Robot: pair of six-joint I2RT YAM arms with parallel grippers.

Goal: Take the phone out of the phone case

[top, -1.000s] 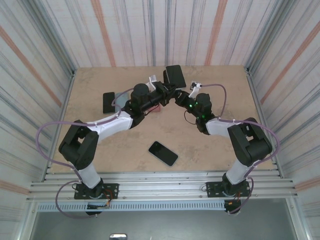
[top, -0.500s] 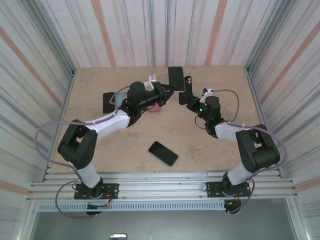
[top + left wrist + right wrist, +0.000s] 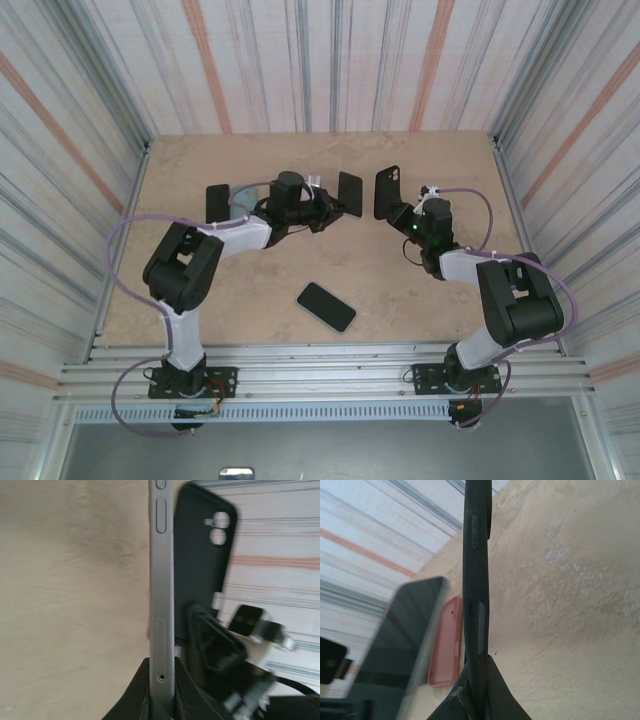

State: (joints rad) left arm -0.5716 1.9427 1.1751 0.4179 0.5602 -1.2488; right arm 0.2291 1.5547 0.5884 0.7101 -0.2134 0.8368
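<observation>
While phone (image 3: 349,192) and case (image 3: 389,191) hang apart, another phone (image 3: 326,306) lies nearby.

robot lab test cell: tan tabletop (image 3: 250,300) walled left, right and far by striped panels (image 3: 300,70), aluminium mounting rail (image 3: 320,375) at near edge.

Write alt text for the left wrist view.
A phone with a silver edge stands edge-on, clamped in the left gripper at the frame's bottom. The empty black phone case, camera cutouts visible, is apart just to its right, with the tan table behind.
</observation>
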